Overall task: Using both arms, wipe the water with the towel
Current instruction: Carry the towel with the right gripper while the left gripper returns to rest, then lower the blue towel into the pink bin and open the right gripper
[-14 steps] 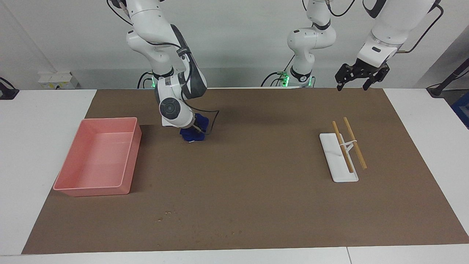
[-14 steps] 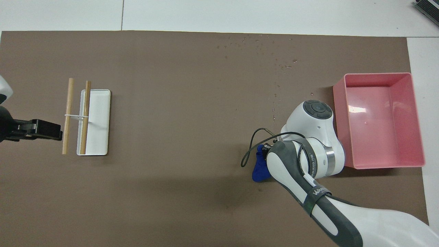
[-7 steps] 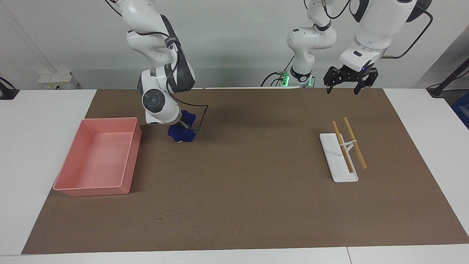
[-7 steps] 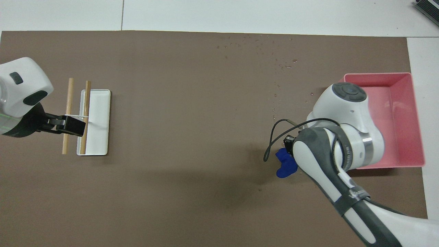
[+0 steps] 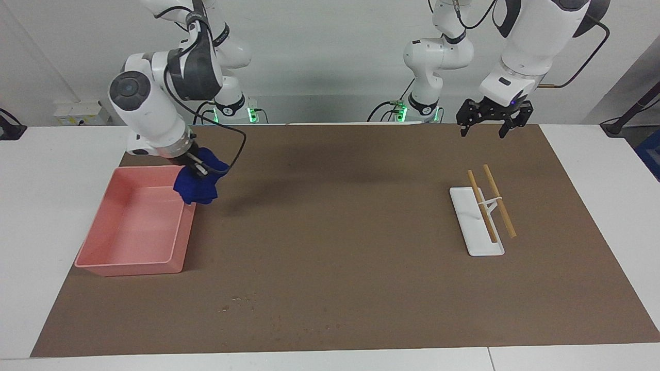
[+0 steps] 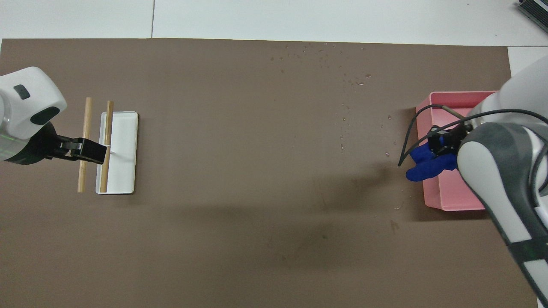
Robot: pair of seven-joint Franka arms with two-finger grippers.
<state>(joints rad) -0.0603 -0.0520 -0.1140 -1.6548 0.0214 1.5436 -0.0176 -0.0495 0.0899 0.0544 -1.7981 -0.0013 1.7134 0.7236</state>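
- right gripper point(image 5: 198, 170) was clamped on the blue towel point(image 5: 197, 186), raised over the pink tray's point(image 5: 129, 268) rim;
- left gripper point(image 5: 490, 123) hung with jaws apart above the brown mat point(image 5: 350, 232).

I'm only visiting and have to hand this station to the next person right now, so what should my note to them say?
Right tool: shut on the blue towel, holding it in the air over the rim of the pink tray at the right arm's end of the table.
Left tool: open, empty, waiting above the mat over the white holder with its two wooden sticks.
Water: small droplets lie scattered on the brown mat, farther from the robots than the tray.
Done: towel picked up.
Left: put the towel down in the pink tray; the left arm has not joined in.
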